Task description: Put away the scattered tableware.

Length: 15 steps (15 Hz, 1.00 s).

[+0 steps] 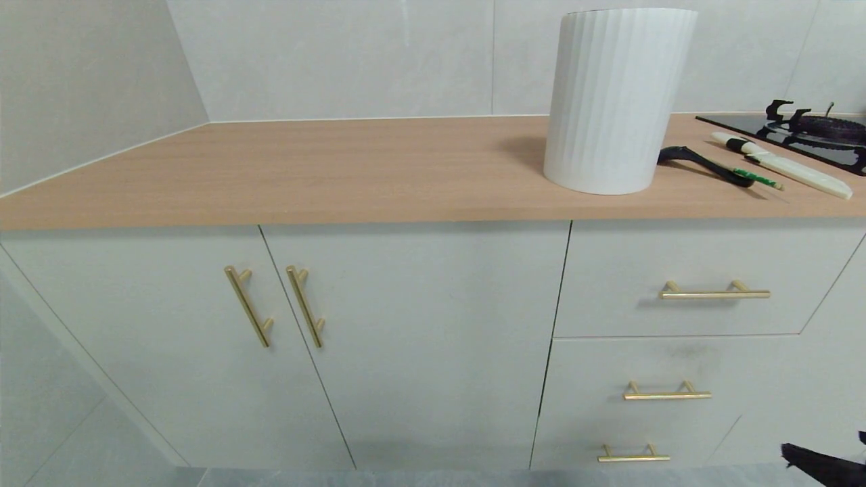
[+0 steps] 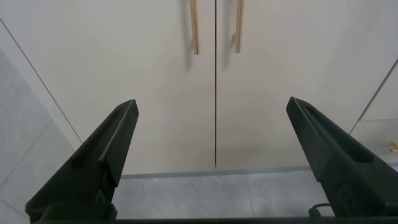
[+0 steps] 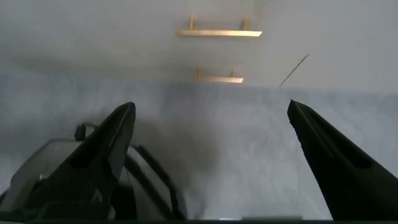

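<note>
On the table the tall white holder stands with a white knife, black-handled utensil and green-tipped stick loose beside it, seemingly nothing stowed yet, while the left gripper and right gripper sit low, fingers spread wide, empty.

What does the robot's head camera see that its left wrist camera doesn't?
Head camera: the wooden counter with a tall white holder, a knife and a black tool lying beside it, plus the stove at the far right.
Left wrist camera: the left claw, wide open and holding nothing, low down in front of the cupboard.
Both: the two cupboard doors with their gold handles side by side.
</note>
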### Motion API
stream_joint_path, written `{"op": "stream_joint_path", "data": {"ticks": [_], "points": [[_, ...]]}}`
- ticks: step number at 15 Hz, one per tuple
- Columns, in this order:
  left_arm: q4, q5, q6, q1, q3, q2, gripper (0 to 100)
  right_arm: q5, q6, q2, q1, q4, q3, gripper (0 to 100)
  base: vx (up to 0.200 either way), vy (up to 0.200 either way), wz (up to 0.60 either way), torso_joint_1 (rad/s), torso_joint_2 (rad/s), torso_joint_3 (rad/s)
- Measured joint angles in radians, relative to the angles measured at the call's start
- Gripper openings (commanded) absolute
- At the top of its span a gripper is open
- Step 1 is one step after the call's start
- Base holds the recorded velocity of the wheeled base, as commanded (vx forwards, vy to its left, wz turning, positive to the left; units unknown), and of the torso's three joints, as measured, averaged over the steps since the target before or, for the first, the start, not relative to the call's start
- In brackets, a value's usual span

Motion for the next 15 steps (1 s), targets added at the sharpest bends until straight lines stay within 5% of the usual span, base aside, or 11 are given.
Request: {"op": "stream_joint_path", "data": {"ticks": [7,15], "points": [[0.000,0.000,0.000,0.000,0.000,0.000,100,0.010,-0.004,0.554,0.003,-0.416,-0.036,100,0.000,0.000,0.00,0.000,0.00,0.000],[0.000,0.000,0.000,0.000,0.000,0.000,100,0.002,-0.019,0.931,0.001,-0.737,-0.104,100,0.000,0.000,0.00,0.000,0.00,0.000]]}}
